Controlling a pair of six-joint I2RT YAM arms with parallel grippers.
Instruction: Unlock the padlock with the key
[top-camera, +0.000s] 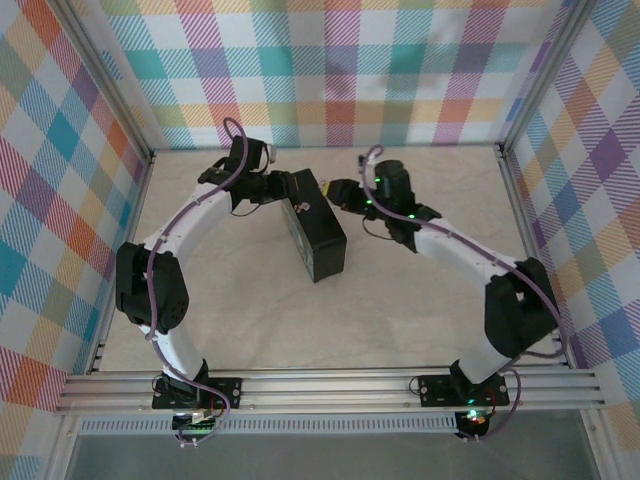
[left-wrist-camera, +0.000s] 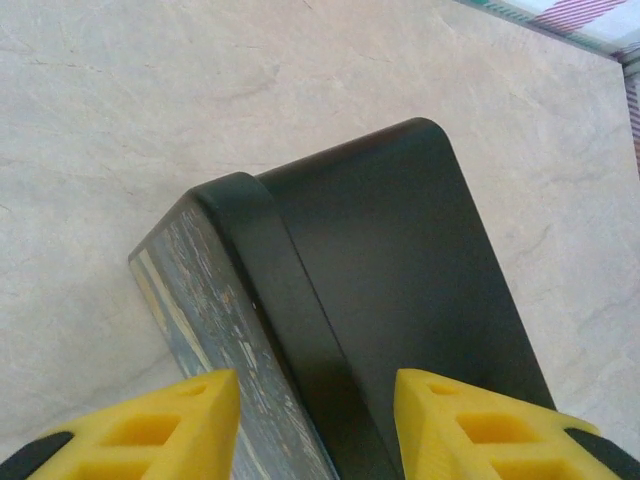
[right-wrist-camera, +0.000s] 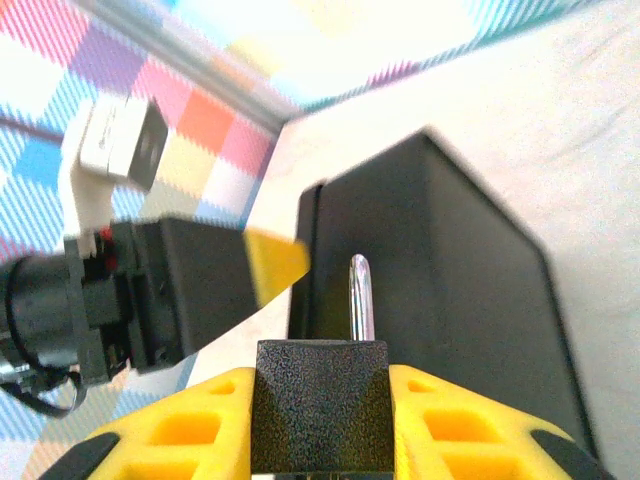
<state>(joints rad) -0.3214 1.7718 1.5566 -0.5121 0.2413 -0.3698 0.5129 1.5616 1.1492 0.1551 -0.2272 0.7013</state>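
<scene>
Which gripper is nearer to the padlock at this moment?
Right. The right gripper holds the padlock between its fingers; the left gripper hovers by one end of the black box.

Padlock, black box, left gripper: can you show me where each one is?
padlock (right-wrist-camera: 320, 400), right wrist view, on its dark blocky body.
black box (left-wrist-camera: 400, 270), left wrist view, on its plain black side.
left gripper (left-wrist-camera: 318, 400), left wrist view, midway between its two yellow jaws.
</scene>
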